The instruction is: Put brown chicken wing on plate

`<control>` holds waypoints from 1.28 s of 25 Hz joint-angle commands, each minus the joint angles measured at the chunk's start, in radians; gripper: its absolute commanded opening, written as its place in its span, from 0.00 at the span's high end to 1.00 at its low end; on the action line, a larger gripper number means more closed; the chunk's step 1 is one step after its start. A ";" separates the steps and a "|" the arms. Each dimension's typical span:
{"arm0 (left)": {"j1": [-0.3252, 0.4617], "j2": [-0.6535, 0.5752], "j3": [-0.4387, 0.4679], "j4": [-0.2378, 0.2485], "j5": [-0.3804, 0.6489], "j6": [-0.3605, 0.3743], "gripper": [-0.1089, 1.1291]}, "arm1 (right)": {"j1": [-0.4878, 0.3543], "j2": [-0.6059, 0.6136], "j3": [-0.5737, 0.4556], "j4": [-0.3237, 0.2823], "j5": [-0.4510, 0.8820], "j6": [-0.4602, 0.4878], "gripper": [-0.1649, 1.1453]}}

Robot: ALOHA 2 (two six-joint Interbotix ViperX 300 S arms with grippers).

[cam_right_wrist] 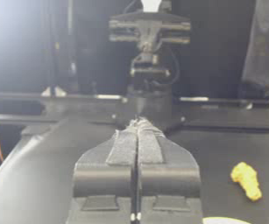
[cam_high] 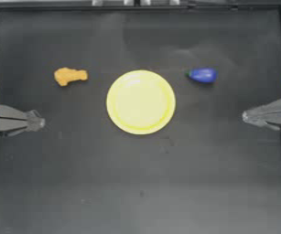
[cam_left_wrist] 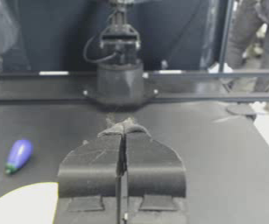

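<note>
The brown chicken wing [cam_high: 70, 76] lies on the dark counter [cam_high: 140, 183] in the upper left of the top view, just beside the yellow plate [cam_high: 141, 102] but not touching it. The plate sits at the centre of the frame, bare. A small blue rounded object [cam_high: 202, 75] lies at the plate's upper right, apart from it.

The wing looks like a small moulded toy: probably light, fairly stiff, and lumpy enough that its surface gives uneven contact. It has a fatter body with a narrower lobe pointing toward the plate. The fat middle looks the safest place to pinch, across its short width, since a grip on the thin lobe could let it twist or pop out. Being light, it may skid on the counter if one finger touches first.

The left end effector [cam_high: 40, 122] waits at the left edge of the frame, below the wing, its jaws pressed together with nothing between them. The right end effector [cam_high: 246, 117] is parked at the right edge, jaws likewise pressed together. The left one is nearer the wing and would need to spread before descending.
</note>
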 commanded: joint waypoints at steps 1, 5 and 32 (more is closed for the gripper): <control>0.006 0.015 -0.012 -0.002 -0.029 0.005 0.89 | -0.009 0.003 -0.005 -0.009 -0.006 0.000 0.90; 0.006 0.015 -0.012 0.000 -0.031 0.008 0.86 | -0.009 0.003 -0.006 -0.011 -0.003 0.000 0.82; 0.348 0.092 -0.206 0.041 0.666 0.041 0.08 | -0.049 0.005 0.009 -0.018 0.048 0.005 0.12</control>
